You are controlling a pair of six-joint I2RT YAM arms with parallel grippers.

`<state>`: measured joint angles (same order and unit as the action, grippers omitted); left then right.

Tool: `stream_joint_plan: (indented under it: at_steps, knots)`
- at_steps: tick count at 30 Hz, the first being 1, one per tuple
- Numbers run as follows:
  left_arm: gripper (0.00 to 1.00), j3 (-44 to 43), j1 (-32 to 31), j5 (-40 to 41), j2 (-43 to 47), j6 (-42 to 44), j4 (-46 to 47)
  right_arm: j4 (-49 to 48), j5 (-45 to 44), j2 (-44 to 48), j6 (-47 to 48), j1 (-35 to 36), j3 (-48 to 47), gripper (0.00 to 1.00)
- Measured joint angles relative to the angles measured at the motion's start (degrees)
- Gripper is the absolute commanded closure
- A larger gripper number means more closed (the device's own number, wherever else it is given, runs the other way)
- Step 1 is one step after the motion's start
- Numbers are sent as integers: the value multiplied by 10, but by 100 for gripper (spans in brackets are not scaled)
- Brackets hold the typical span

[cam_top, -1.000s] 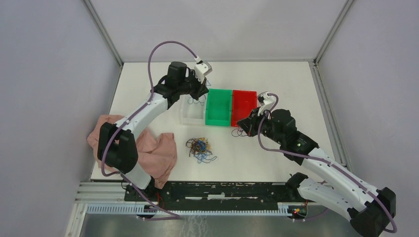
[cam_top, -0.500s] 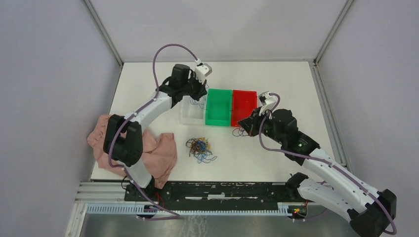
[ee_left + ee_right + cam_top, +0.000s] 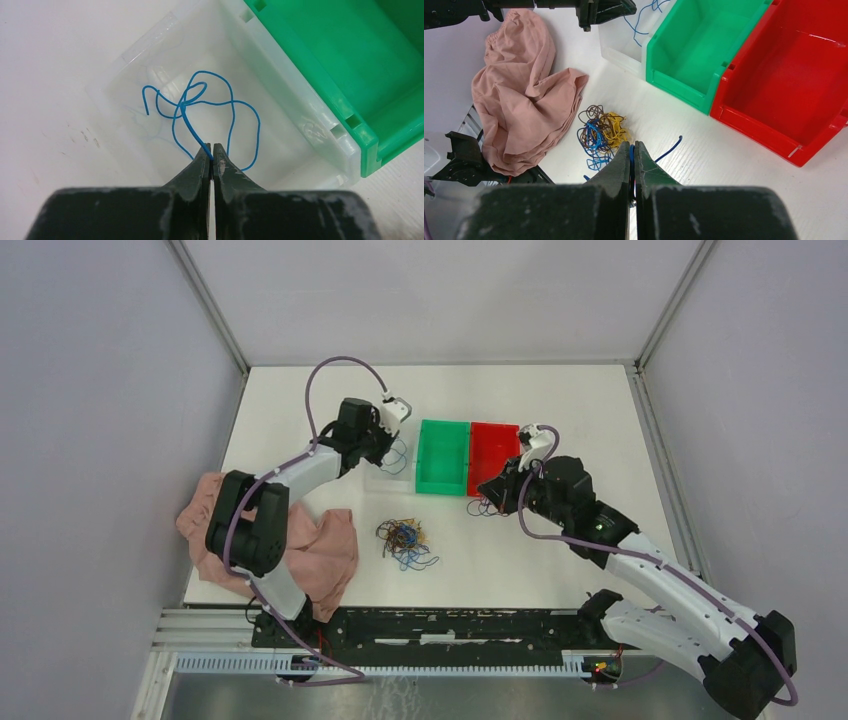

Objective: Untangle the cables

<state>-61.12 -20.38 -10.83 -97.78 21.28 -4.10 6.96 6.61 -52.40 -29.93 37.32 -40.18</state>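
Left gripper (image 3: 211,147) dropped toward 7 o'clock; pinched blue cable (image 3: 183,107) now down inside clear bin (image 3: 320,131).

Glossy plastic green bin (image 3: 674,82), matt pink cloth (image 3: 519,110)

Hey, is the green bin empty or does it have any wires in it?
Empty. The green bin shows only bare floor in the right wrist and top views; no wire is inside.
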Motion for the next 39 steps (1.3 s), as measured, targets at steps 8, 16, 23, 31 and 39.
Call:
stream_joint_plan:
  at_steps: [8,16,23,31,39]
  knots:
    - [33,-42,4,-3,0,21,-28,2,0,-1,-2,-2,-9,100]
    - [13,-134,57,-50,31,25,-119,4,7,-31,3,-4,-50,99]
    - [1,-127,109,-90,92,22,-166,-35,33,-175,2,-4,-152,99]
    - [1,-119,157,-101,144,9,-255,-82,50,-388,4,13,-324,99]
    - [1,-105,265,-149,192,5,-358,-111,-5,-549,38,51,-464,99]
